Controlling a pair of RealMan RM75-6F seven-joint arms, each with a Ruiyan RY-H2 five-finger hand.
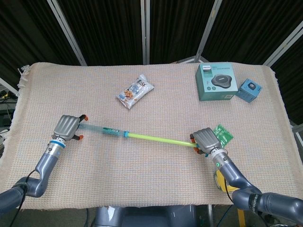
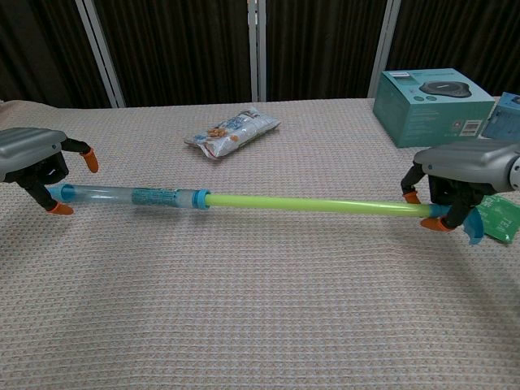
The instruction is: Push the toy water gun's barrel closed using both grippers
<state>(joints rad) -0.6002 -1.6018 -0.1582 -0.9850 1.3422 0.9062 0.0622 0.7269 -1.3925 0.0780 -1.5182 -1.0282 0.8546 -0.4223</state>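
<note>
Left hand fingers still open around water gun nozzle end; right hand fingers clamped on plunger end.

We count 1 toy water gun, 2 hands: left hand, right hand. Also 1 snack bag, 2 boxes: teal box and small blue box, 1 green packet.

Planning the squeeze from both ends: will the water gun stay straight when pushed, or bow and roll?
The water gun looks like thin rigid plastic, probably light. Its long green rod is slim, so off-axis pushing might bow it. Being round on flat cloth, it could roll sideways unless the left hand and right hand stay aligned.
</note>
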